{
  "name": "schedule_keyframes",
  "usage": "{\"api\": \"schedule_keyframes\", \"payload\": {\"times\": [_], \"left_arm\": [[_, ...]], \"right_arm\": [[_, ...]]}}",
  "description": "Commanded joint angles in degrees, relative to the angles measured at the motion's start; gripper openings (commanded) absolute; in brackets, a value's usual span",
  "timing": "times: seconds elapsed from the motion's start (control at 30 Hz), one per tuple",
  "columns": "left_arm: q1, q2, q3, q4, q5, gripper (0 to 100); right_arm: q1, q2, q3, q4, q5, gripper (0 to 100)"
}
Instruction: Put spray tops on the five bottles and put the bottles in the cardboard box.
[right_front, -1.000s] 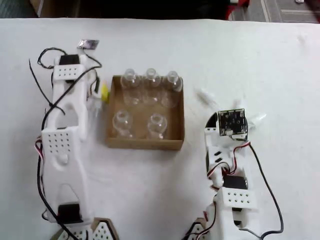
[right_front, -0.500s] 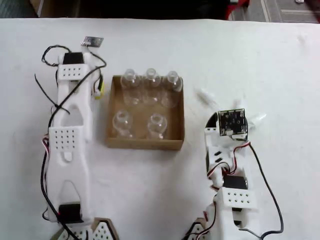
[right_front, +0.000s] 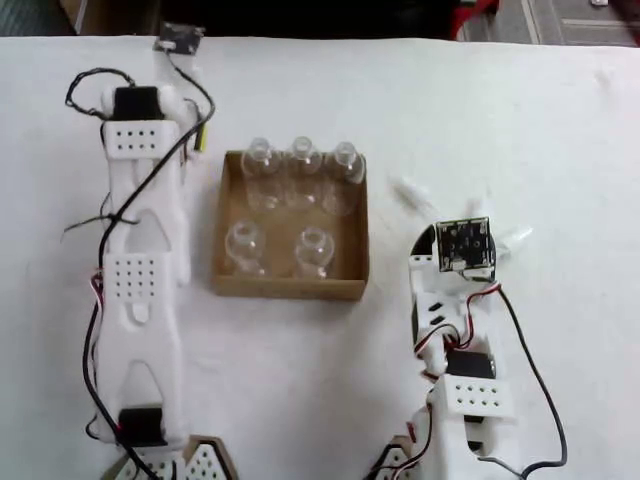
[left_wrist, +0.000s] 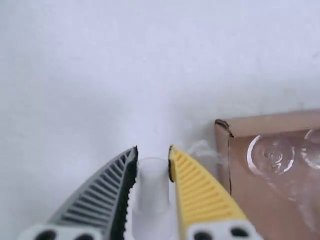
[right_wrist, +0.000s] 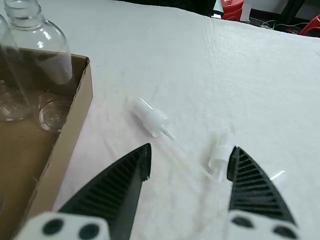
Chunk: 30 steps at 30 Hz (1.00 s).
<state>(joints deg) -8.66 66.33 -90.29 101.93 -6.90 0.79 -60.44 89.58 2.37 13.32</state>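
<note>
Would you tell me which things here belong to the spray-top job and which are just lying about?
Job: five bottles, cardboard box, loose spray tops, spray top in the left gripper, right gripper, open.
Lying about: white table cover, red object beyond the table.

Five clear, uncapped bottles (right_front: 301, 175) stand upright in the cardboard box (right_front: 290, 287) at mid-frame, three behind, two in front. White spray tops (right_front: 410, 190) lie right of it on the surface (right_front: 520, 100). One more spray top (left_wrist: 151, 195) is clamped in the left pincer (left_wrist: 152, 161).

Left arm (right_front: 140, 290) is lying fully outstretched, its gripper (left_wrist: 153, 152) pinching a spray top (left_wrist: 150, 185); right arm (right_front: 455, 330) is sitting folded, its gripper (right_wrist: 190, 150) gaping wide.
</note>
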Motion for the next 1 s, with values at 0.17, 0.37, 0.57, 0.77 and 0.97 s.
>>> {"api": "schedule_keyframes", "payload": {"times": [0.17,0.37,0.57,0.77,0.97], "left_arm": [[-2.51,-17.10,-3.16,0.62,11.08,2],[-2.33,-28.88,-1.41,0.70,4.48,2],[-0.13,-44.26,13.71,0.70,4.04,2],[6.81,-68.18,37.01,0.53,4.13,2],[12.18,-91.38,65.67,-9.14,3.78,2]], "right_arm": [[-0.31,-0.31,-0.26,-1.36,0.53,22.6],[-0.31,-0.31,-0.26,-1.36,0.53,22.6],[-0.31,-0.31,-0.35,-1.36,0.53,22.6],[-0.31,-0.31,-0.35,-1.36,0.53,22.6],[-0.31,-0.31,-0.35,-1.36,0.53,22.6]]}}
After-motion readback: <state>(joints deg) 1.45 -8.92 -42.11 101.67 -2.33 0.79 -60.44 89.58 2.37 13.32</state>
